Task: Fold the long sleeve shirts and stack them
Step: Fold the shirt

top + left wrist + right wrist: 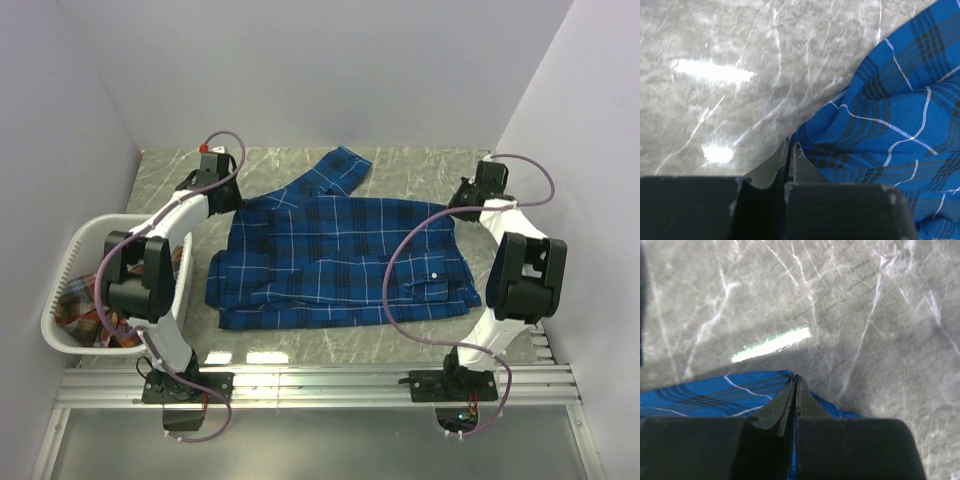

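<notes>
A royal blue plaid long sleeve shirt [340, 260] lies with its back edge held up in the middle of the marble table, one sleeve [335, 172] angled toward the back. My left gripper [228, 200] holds its back left edge up off the table. In the left wrist view the left gripper [789, 142] is shut, with the blue cloth [890, 115] bunching up to the tips. My right gripper [462, 205] is at the back right edge. In the right wrist view the right gripper [796, 380] is shut, with blue cloth [715, 395] on both sides of the fingers. A red-orange plaid shirt [80, 310] lies crumpled in the basket.
A white plastic laundry basket [75, 250] stands at the table's left edge, beside the left arm. Grey walls close in the table on the left, back and right. An aluminium rail [320, 385] runs along the near edge under both arm bases.
</notes>
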Controlling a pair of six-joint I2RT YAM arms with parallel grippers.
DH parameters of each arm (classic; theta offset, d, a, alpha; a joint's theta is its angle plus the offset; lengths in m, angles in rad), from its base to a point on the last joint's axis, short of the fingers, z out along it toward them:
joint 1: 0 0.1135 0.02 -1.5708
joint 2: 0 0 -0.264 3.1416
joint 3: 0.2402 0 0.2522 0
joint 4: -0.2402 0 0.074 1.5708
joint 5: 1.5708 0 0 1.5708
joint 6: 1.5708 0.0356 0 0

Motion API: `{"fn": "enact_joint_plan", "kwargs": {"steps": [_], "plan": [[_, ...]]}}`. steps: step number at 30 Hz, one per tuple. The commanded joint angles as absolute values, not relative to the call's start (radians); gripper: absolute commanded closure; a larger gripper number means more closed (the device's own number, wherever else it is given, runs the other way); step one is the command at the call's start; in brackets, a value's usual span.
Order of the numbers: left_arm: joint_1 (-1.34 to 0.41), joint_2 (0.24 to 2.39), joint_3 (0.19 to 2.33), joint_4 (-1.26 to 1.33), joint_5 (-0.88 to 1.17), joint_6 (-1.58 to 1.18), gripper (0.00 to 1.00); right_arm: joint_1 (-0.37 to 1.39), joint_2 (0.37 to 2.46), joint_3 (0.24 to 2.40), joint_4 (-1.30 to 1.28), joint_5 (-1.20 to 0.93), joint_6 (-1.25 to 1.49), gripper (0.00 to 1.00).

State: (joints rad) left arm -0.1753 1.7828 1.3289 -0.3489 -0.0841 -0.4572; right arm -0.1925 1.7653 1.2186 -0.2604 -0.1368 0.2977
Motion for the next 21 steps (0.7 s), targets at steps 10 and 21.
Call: {"fn": "enact_joint_plan", "kwargs": {"steps": [10,21], "plan": [[-0.167,1.602,1.112,-0.288,-0.095,-0.471,1.0,-0.206,1.554,0.925,0.052,-0.106,0.488,1.0],[-0.167,1.528,0.98,-0.285,-0.139,-0.476,1.0,-0.215,1.41,0.727,0.132,0.032,0.564,1.0]]}}
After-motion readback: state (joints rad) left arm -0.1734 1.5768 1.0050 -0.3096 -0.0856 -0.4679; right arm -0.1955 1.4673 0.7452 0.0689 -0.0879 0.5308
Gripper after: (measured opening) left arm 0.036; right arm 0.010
